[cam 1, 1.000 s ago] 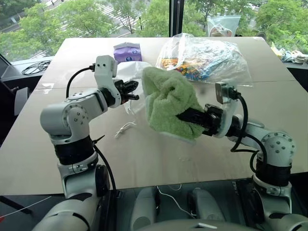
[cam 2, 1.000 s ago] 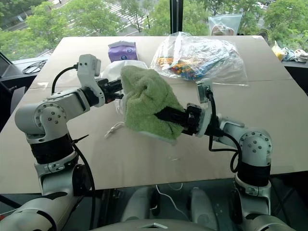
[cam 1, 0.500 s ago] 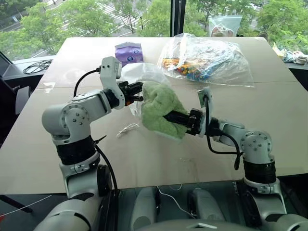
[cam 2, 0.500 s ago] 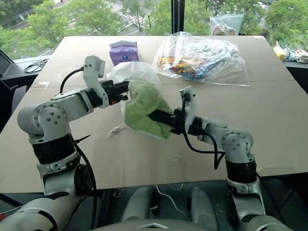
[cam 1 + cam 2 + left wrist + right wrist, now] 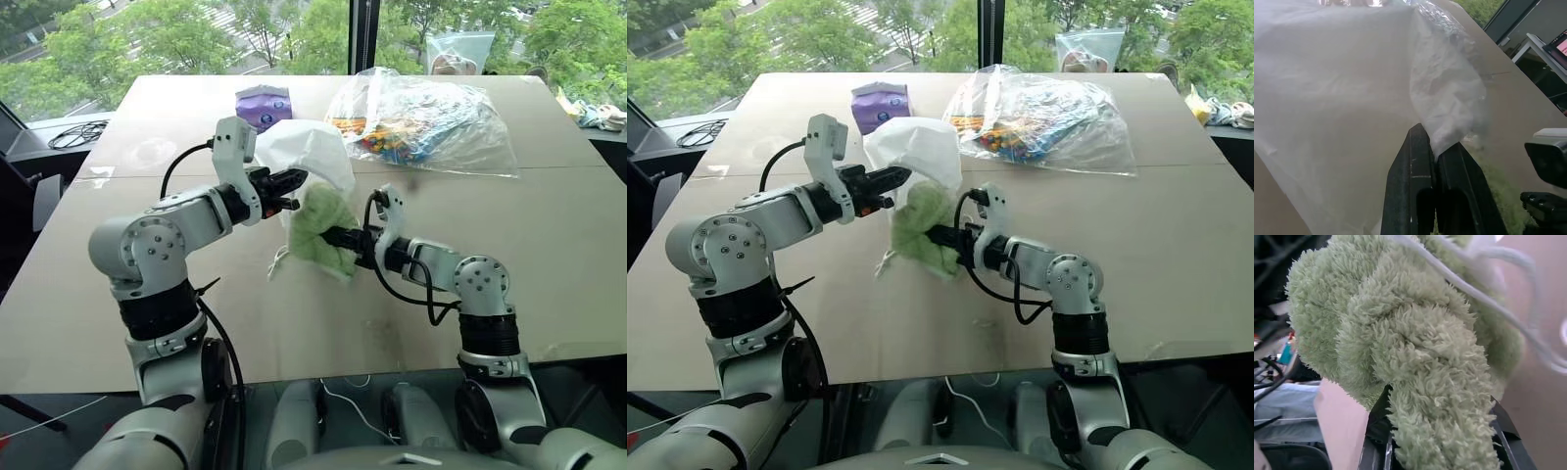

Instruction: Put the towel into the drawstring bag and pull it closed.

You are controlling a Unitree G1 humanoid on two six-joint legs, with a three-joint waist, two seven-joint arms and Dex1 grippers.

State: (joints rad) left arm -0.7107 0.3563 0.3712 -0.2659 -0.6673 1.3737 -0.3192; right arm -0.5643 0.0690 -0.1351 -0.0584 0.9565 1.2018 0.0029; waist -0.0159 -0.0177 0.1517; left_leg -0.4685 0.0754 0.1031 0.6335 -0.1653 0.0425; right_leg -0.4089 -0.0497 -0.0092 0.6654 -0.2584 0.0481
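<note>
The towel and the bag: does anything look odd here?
Nothing is spilled or damaged. The towel, held by the right gripper, is partly out of the drawstring bag, which the left gripper holds up.

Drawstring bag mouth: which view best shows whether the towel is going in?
The left eye view. It shows the left gripper holding up the drawstring bag while the right gripper pushes the towel into its mouth. The left wrist view shows mostly bag fabric; the right wrist view shows towel and cords, not the opening.

head eyes: look forward-down, share the surface [image 5: 88, 294] and both arms | wrist views: pressed close against cloth
</note>
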